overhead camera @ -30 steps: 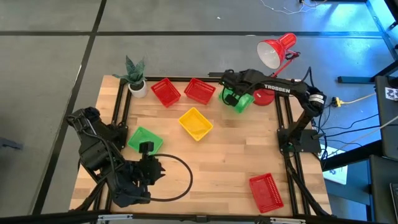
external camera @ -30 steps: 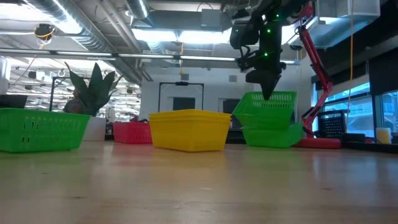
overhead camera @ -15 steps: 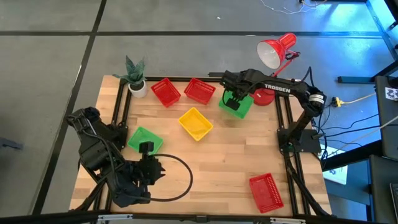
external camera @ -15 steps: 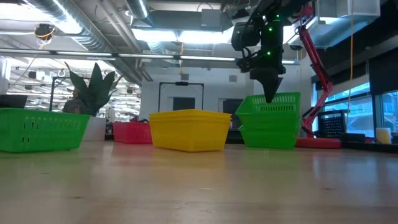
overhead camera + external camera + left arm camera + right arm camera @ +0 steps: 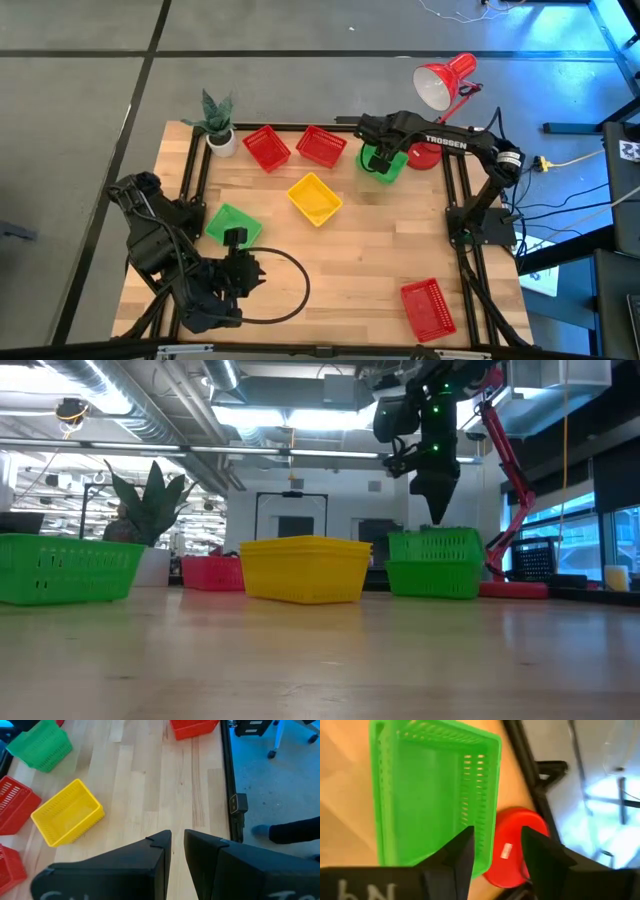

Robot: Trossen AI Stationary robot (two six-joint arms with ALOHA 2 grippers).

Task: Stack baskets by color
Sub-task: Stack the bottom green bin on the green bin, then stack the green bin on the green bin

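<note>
Fingers of my right gripper (image 5: 378,158) spread, released — hovering just above green stack (image 5: 433,564) at far right, nested square. Left gripper (image 5: 177,851) parked near left corner, nearly closed, empty. Lone green basket (image 5: 232,225) next, probably.

wooden table (image 5: 370,260), baskets (image 5: 314,198), potted plant (image 5: 217,122)

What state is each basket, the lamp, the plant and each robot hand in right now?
Green stack: two baskets nested, upright, by the lamp base.
Single green basket: upright, alone, near the left arm.
Yellow baskets: upright, mid-table; count unclear.
Two red baskets: upright, side by side, unstacked.
Third red basket: upright, alone at the near right.
Red lamp: standing.
Plant: upright.
Right hand: open, just above the green stack.
Left hand: narrow gap, empty.
</note>
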